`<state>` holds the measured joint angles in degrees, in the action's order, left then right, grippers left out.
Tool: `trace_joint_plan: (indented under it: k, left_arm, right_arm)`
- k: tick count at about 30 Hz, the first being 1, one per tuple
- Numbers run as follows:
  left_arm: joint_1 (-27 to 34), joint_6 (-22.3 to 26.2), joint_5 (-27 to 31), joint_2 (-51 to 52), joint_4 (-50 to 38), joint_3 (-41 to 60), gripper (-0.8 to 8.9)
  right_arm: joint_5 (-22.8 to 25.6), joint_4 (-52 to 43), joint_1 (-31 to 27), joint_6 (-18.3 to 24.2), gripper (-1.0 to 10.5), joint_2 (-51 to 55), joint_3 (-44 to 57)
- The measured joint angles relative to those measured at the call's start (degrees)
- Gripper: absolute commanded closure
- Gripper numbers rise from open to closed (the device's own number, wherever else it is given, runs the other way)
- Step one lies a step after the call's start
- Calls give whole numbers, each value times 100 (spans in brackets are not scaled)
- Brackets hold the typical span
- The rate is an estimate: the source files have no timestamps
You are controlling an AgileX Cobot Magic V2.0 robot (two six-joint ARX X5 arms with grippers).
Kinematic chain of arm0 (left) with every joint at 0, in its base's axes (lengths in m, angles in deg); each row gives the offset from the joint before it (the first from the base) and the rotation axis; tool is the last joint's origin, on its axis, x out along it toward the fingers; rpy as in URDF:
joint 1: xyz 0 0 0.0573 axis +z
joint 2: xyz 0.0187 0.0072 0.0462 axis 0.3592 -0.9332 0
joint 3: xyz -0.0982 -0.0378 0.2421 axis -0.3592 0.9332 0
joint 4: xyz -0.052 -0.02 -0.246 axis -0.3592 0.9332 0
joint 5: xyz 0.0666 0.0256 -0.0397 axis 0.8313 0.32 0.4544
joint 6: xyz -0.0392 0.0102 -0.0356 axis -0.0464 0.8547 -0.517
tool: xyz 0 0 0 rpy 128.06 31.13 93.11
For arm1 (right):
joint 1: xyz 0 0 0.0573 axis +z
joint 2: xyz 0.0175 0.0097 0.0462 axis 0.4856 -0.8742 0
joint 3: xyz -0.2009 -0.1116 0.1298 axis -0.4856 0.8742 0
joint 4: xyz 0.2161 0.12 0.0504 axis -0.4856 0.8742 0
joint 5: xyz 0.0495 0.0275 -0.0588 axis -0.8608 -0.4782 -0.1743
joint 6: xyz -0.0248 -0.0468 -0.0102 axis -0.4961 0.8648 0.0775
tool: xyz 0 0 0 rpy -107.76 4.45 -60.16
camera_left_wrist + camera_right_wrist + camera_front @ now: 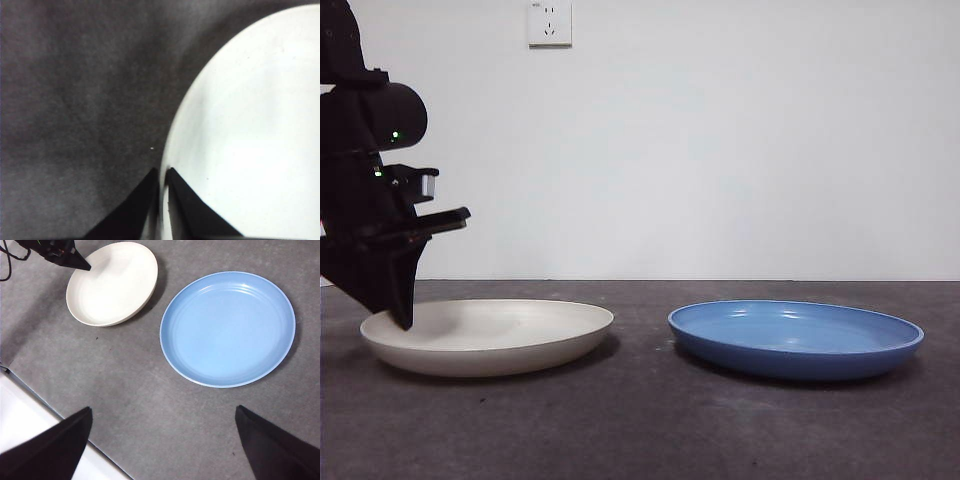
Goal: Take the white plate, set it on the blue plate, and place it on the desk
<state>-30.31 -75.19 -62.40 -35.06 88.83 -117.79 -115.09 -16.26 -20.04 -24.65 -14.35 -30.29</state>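
White plate [490, 335] on the desk [640, 420] at the left, blue plate [796, 338] just beside it on the right, not touching, left gripper [402, 318] at the white plate's far-left rim

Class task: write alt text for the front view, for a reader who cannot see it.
A black left pincer reaches down from the left and grips the rim of a white plate resting on a dark desk. A blue plate sits apart beside it, a white wall with a socket behind.
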Motion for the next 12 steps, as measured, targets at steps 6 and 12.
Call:
trace_joint_plan:
  k: [6, 12]
  left_arm:
    - [-2, -142, -389, 568, 31, -184, 807]
    - [-214, -501, -863, 1150, -26, -310, 807]
  right_arm:
    - [0, 0, 0, 0, 488, 0, 0]
    - [2, -2, -2, 0, 488, 0, 0]
